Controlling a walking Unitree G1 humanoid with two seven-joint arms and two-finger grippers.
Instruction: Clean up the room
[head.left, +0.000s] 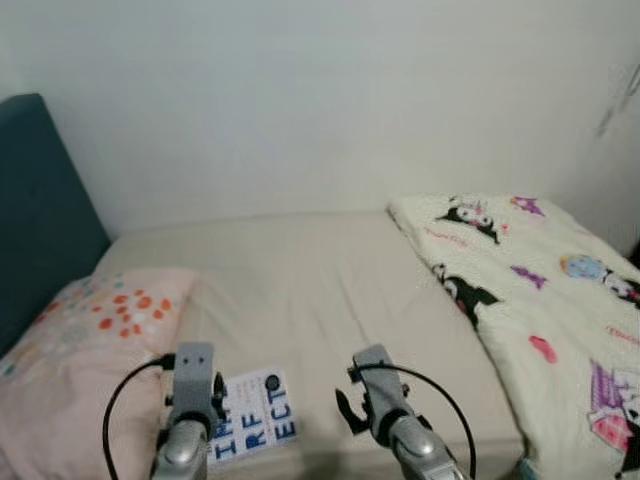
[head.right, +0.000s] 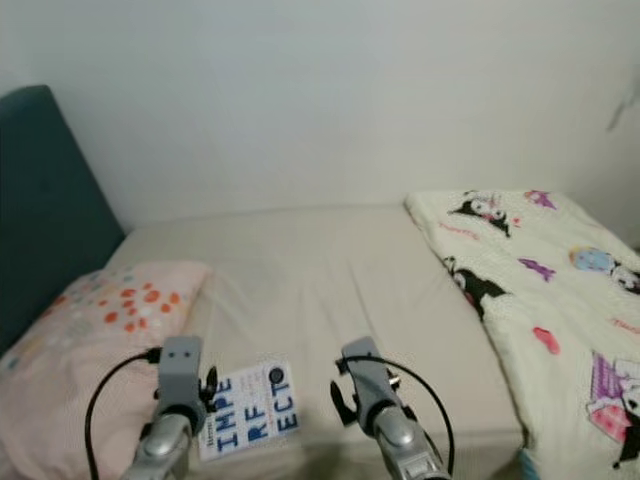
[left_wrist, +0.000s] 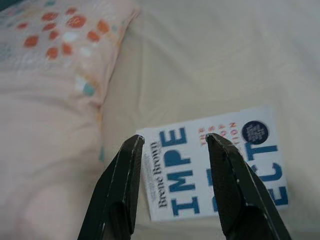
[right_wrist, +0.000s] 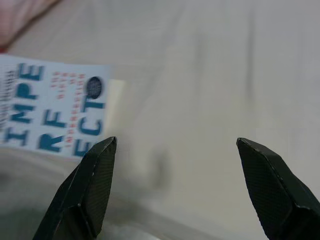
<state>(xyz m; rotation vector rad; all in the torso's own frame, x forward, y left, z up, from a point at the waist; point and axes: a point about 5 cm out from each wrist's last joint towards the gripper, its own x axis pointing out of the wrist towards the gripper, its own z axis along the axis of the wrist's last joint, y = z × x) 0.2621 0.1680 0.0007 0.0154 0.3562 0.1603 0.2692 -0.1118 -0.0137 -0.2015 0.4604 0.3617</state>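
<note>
Now the robot is getting ready to pick up the book (head.left: 256, 418), which lies flat on the bed (head.left: 330, 290) beside the pink pillow (head.left: 75, 370). Left gripper (left_wrist: 172, 142) hangs over it, fingers apart. Right gripper (right_wrist: 175, 150) is wide open too. Next, the left one should go down and pinch the book's edge.

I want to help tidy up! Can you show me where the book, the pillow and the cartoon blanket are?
book (head.left: 256, 418), left eye view, middle of its white cover.
pillow (head.left: 85, 350), left eye view, its pink top.
cartoon blanket (head.left: 530, 300), left eye view, its cream middle.
</note>
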